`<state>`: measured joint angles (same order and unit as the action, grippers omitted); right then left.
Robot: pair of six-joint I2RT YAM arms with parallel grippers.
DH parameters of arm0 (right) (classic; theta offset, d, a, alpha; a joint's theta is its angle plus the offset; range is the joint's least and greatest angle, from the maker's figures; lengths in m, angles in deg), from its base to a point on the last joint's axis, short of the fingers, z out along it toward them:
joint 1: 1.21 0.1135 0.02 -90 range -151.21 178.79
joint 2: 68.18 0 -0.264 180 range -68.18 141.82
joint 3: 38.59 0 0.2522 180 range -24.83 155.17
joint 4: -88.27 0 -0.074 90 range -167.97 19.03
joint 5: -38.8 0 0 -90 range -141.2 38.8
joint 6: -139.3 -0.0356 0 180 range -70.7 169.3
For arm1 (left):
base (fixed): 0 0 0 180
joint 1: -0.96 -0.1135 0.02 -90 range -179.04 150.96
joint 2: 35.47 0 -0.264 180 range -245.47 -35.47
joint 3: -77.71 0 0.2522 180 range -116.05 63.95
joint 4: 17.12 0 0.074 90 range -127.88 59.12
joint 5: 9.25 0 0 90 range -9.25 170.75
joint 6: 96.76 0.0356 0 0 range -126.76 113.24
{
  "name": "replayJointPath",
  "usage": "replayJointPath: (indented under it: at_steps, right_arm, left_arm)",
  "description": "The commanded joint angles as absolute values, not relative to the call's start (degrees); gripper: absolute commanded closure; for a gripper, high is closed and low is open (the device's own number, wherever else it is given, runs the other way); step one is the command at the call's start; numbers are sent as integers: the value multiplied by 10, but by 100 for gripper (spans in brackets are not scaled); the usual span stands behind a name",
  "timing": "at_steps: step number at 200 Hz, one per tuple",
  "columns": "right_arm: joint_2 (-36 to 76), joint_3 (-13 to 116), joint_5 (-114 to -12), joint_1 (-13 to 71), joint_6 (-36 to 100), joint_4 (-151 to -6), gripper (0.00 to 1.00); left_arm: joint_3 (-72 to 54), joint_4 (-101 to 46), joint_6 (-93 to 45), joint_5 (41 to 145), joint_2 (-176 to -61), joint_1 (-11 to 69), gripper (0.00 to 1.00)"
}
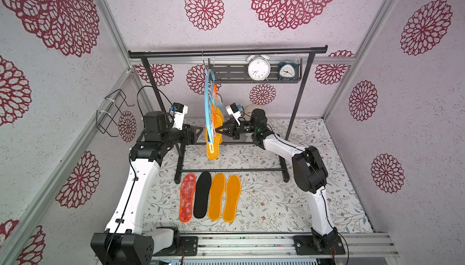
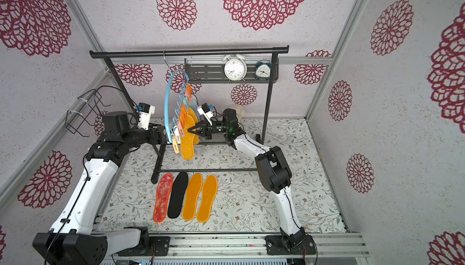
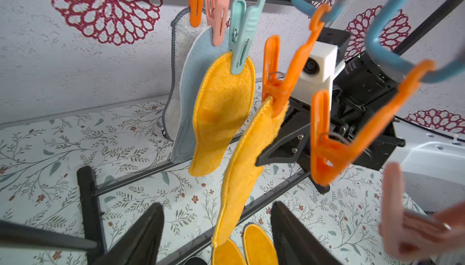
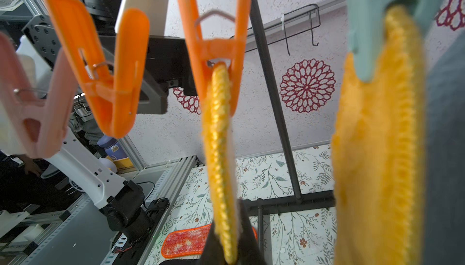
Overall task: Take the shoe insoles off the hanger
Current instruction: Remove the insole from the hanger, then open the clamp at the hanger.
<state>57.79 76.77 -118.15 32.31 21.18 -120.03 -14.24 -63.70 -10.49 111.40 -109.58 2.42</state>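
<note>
L gripper (image 3: pixel 217 204) centre-left, elbow bent, wrist level, fingers wide, nothing held. Thin blue plastic hanger (image 2: pixel 165 105) w/ coloured pegs, centre, on black metal rack (image 1: pixel 226 50); 4 hung insoles (image 3: pixel 221 115) clipped: 2 fuzzy orange, 1 pale blue, 1 grey. R gripper (image 2: pixel 188 130) right of it, arm stretched level, pinched on front orange insole (image 2: pixel 187 148). Lower centre on floral table (image 1: pixel 276 201): 4 loose insoles (image 1: pixel 202 195) flat in row, mottled red, black, 2 orange. Upper-right shelf (image 1: pixel 231 71): 2 round clocks (image 1: pixel 258 69).

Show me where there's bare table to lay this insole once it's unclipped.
Widest bare table lies between the rightmost orange insole and the right arm. A narrower strip runs between the red insole and the left arm. Crowded: at the hanger, the left end effector and right end effector flank the hanging orange insole.
</note>
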Motion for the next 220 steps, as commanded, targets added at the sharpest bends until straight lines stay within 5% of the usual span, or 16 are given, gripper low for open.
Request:
replayJointPath:
  at_steps: [1,67,220]
  right_arm:
    - [543,766,-1204,319,210,-1185,100]
    - [539,774,-1205,319,221,-1146,100]
    - [539,787,-1210,330,224,-1111,100]
  left_arm:
    - [-161,-607,-83,1215,-1124,20,29]
    - [-169,-558,-89,1315,-1179,36,29]
    - [-279,-503,-124,1338,-1269,44,30]
